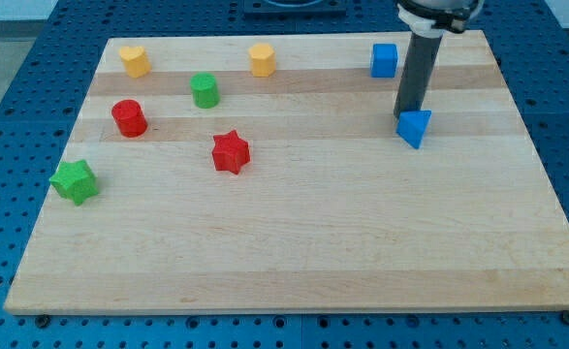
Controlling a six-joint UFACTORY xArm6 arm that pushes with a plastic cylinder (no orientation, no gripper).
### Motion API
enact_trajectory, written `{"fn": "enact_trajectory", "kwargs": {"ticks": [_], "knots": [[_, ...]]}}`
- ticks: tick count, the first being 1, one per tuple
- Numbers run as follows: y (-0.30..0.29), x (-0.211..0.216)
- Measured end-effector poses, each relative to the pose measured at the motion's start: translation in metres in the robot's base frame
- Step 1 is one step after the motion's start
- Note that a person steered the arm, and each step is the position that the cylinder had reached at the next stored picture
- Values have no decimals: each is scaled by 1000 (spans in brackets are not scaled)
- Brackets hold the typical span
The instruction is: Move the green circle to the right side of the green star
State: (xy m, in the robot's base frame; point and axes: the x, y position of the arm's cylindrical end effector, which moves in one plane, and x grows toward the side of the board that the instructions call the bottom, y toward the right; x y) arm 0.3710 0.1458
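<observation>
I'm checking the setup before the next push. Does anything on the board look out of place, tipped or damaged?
Nothing looks damaged or spilled. All blocks sit flat on the board. The one oddity: my tip is at the blue triangle, far to the view's right of the green circle and green star.

wooden board [294,252] | 8 blocks: 2 green, 2 red, 2 yellow, 2 blue
</observation>
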Motion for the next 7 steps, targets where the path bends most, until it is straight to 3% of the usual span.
{"fn": "enact_trajectory", "kwargs": {"ticks": [2, 5, 7], "knots": [[-5, -5], [-157, -40], [-196, -88]]}}
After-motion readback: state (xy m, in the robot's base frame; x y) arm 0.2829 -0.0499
